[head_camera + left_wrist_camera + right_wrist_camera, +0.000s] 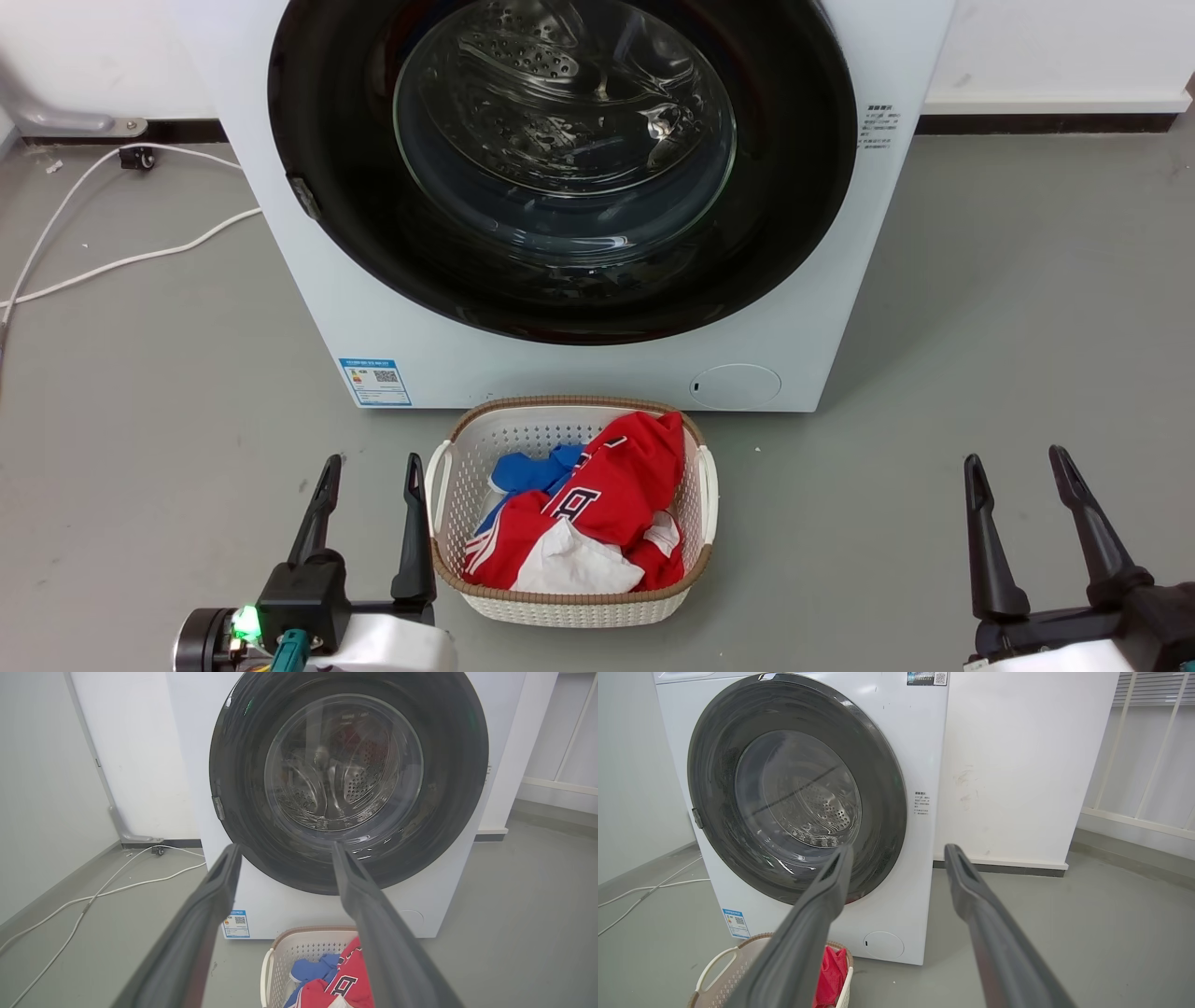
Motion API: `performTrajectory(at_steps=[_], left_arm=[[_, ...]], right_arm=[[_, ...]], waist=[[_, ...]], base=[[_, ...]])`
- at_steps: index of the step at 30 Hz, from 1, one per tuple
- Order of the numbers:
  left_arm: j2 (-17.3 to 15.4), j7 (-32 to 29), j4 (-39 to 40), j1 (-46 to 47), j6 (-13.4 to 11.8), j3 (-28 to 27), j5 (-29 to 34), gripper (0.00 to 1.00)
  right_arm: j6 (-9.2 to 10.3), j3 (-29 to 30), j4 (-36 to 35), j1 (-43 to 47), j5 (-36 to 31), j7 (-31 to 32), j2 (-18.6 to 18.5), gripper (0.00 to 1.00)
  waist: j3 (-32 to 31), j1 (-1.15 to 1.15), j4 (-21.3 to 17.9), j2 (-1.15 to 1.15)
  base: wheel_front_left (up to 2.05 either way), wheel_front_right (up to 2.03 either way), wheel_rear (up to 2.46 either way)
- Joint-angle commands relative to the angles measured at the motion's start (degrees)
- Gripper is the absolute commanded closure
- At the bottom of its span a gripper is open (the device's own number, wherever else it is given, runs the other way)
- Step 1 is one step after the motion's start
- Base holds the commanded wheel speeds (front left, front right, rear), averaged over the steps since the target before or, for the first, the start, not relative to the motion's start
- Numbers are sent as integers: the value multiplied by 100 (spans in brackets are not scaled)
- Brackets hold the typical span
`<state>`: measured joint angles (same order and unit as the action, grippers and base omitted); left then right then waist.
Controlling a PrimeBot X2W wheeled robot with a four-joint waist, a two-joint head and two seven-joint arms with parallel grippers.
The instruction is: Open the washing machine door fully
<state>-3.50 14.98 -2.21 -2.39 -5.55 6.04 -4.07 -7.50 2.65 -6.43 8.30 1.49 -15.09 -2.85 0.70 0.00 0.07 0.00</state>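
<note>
one washing machine (579, 373), one door (327, 140), one basket (560, 611), two claws (372, 464) (1016, 457)

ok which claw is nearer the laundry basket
The left claw: it rises right beside the left handle of the basket, while the right claw stands well off to the side over the floor.

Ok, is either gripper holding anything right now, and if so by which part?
Nothing is held. The left gripper and the right gripper are both open and empty, well short of the washing machine door.
</note>
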Motion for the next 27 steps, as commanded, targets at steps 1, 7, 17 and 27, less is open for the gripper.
performTrajectory(at_steps=[1, 7, 17, 27], left_arm=[[1, 32, -5, -48, 14, -17, 22, 0], [29, 25, -71, -48, 57, -74, 19, 0], [52, 25, -154, -60, 80, -132, 23, 0], [60, 25, -209, -65, 82, -152, 39, 0]], right_arm=[[1, -1, 3, 71, 14, -12, -5, 0], [1, 35, 170, 73, 377, -12, -4, 0], [1, 26, 321, 44, 544, -12, -4, 0], [1, 12, 274, -49, 696, -12, -3, 100]], waist=[[-1, 0, 2, 0], [-8, 0, 8, 0], [-27, 0, 0, 0], [-52, 0, -2, 0]], base=[[0, 0, 0], [0, 0, 0], [0, 0, 0], [0, 0, 0]])
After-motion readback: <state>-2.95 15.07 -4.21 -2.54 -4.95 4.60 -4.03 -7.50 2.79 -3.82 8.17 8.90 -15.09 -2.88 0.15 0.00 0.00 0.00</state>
